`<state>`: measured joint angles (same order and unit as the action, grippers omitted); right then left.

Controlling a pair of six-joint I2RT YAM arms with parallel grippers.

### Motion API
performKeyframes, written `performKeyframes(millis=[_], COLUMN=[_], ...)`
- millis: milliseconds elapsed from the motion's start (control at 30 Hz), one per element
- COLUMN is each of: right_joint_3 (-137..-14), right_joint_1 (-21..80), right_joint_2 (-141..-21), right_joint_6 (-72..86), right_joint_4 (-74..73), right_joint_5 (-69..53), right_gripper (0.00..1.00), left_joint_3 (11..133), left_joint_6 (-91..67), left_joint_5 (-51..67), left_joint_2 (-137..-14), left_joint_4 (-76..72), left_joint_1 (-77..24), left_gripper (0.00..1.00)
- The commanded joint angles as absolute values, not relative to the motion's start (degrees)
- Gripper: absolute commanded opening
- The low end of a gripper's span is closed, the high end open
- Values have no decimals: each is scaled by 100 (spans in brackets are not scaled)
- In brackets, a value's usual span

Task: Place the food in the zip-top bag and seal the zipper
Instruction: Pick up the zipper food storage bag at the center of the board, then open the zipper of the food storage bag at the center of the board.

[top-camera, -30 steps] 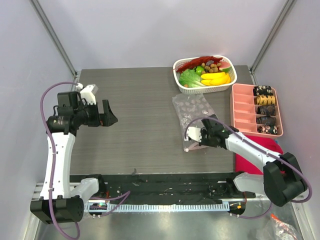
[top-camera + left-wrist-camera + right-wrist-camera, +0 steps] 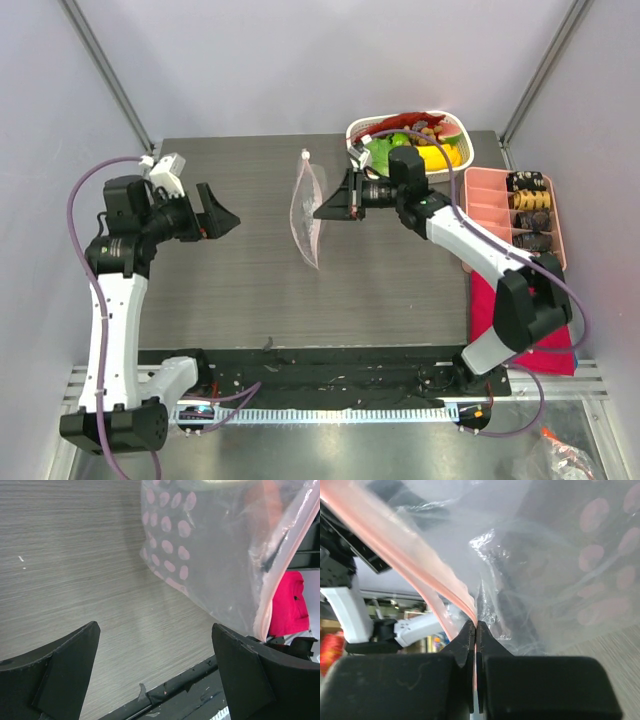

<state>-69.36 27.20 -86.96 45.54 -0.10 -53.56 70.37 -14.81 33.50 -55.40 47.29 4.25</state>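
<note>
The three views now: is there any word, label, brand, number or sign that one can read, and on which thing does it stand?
None: no text can be read in any view.
The zip-top bag bears only pale pink dots, no letters.
The white basket and the pink tray show no label.
Shapes behind the bag in the right wrist view are too blurred to read.

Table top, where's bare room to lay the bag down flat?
Bare table runs between the left gripper and the hanging zip-top bag, and along the whole near strip down to the black rail. Crowded at far right: white basket, pink tray, and the right gripper pinching the bag.
</note>
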Motion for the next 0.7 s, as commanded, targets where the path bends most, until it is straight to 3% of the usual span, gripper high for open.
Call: performKeyframes(millis=[0, 200, 433, 533, 667], right_joint_3=[-7257, -8191, -7814, -7612, -7524], right_joint_1=[2882, 3331, 3393, 3314, 3226], right_joint_2=[-8991, -9272, -9510, -9589, -9729], right_joint_6=[6381, 6810, 7963, 7473, 5569], right_joint_4=[2241, 2705, 3981, 3432, 1682], right_joint_5=[-5643, -5634, -5748, -5722, -5363], right_gripper=[1, 1, 1, 1, 1], left_joint_3=[7365, 7664, 7787, 7796, 7735], left_joint_6=[-1599, -1924, -2144, -2049, -1584], left_joint_5=[3876, 3508, 3077, 3216, 3384], left_joint_2=[-5827, -5941, -5845, -5932, -6125], left_joint_4=[4299, 3824, 3762, 3849, 4017], left_joint_1=[352, 352, 360, 360, 229], left_gripper=[94, 95, 96, 95, 91])
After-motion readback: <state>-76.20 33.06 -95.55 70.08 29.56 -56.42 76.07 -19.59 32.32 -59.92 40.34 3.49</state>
